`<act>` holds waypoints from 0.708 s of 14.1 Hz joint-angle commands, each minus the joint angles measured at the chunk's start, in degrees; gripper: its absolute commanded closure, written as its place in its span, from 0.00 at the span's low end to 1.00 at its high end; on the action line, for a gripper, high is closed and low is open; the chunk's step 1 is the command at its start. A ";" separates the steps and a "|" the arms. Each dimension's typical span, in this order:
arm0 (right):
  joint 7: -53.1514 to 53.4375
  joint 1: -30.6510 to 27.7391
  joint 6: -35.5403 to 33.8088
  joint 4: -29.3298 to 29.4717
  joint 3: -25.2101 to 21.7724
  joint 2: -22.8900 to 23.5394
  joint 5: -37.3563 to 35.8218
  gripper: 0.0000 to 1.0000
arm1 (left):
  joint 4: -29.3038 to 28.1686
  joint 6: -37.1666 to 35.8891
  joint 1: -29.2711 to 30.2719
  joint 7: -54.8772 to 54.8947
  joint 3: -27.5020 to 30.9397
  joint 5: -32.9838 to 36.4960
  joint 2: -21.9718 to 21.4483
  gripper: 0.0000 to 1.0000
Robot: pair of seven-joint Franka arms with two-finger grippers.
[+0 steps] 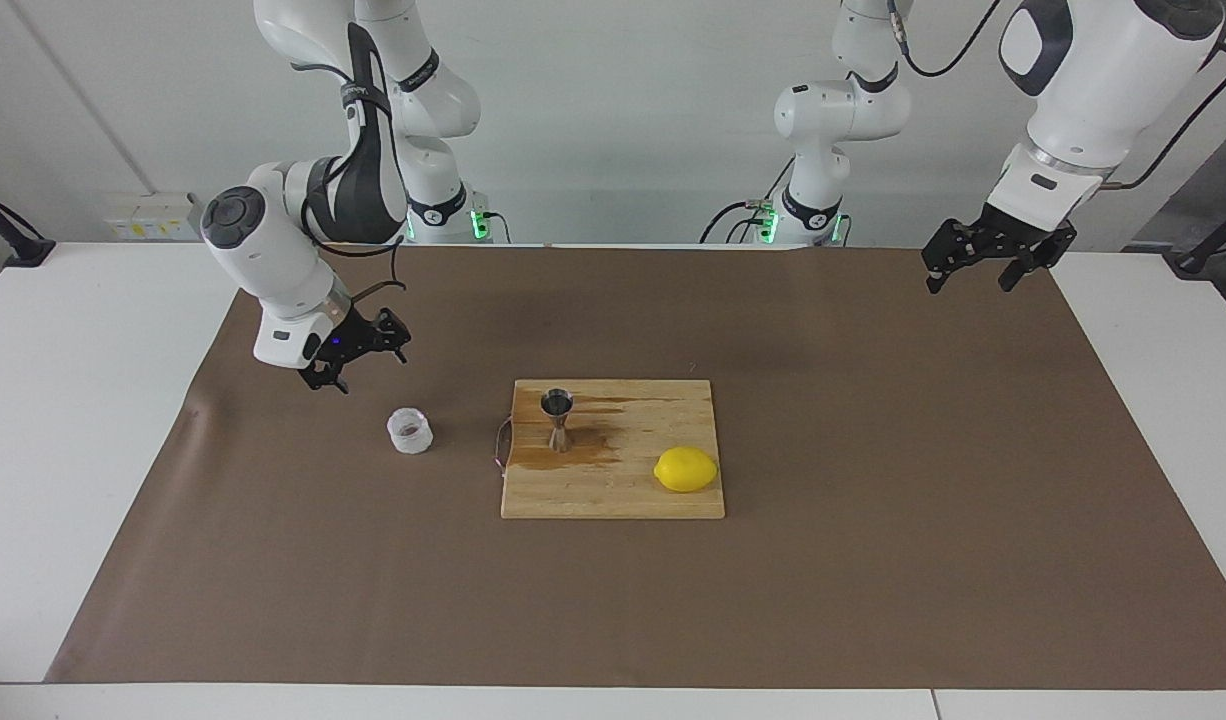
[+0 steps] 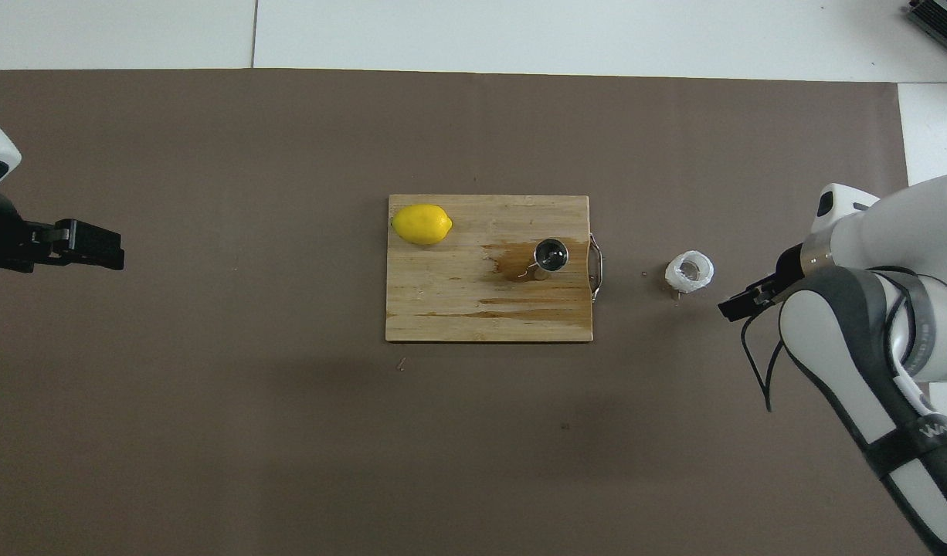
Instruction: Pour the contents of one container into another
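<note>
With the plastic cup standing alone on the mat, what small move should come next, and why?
Probably none beyond parking: the right end effector hangs open above the mat, clear of the upright cup, and a wet stain surrounds the jigger on the board. The left end effector waits, open.

Two high views—facing and overhead—share the cutting board [image 1: 613,450].
</note>
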 commanded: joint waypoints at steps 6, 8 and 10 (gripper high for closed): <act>32.07 4.86 -17.65 15.31 0.32 -1.20 -7.71 0.00 | -1.41 -0.29 0.26 -0.54 -0.15 0.52 -1.54 0.00; 35.33 4.07 -21.61 21.03 0.06 -2.60 -2.47 0.00 | -1.41 -0.29 0.26 -0.54 -0.15 0.52 -1.54 0.00; 30.20 3.46 -22.24 21.67 -0.47 -5.67 1.08 0.00 | -1.50 -0.29 0.26 -0.54 -0.15 0.52 -1.54 0.00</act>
